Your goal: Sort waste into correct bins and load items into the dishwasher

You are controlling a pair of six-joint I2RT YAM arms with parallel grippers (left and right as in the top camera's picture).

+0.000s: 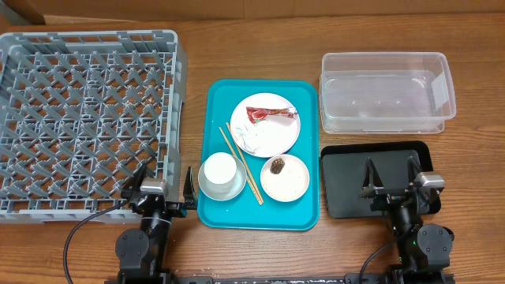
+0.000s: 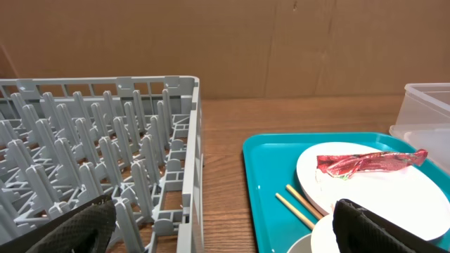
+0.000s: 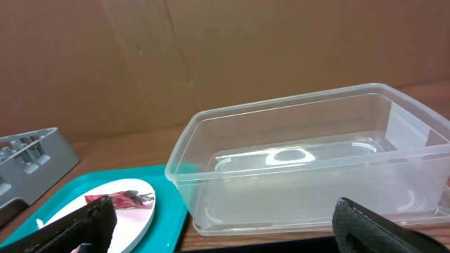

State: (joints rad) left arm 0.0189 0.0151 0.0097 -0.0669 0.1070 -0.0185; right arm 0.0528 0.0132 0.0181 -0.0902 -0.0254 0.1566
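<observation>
Two chopsticks [image 1: 245, 165] slanting far-left to near-right; left pincer [image 1: 170, 169], right pincer [image 1: 390, 167] both released

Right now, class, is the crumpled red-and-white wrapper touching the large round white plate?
Touching. The overhead view shows the crumpled red-and-white wrapper lying on the large round white plate; the left wrist view shows it resting there too.

Left gripper [image 1: 167, 180]: jaws spread wide, holding nothing, pointing forward. Right gripper [image 1: 390, 170]: jaws likewise wide apart, empty, pointing forward. Both arms folded low and close over own bases.
</observation>
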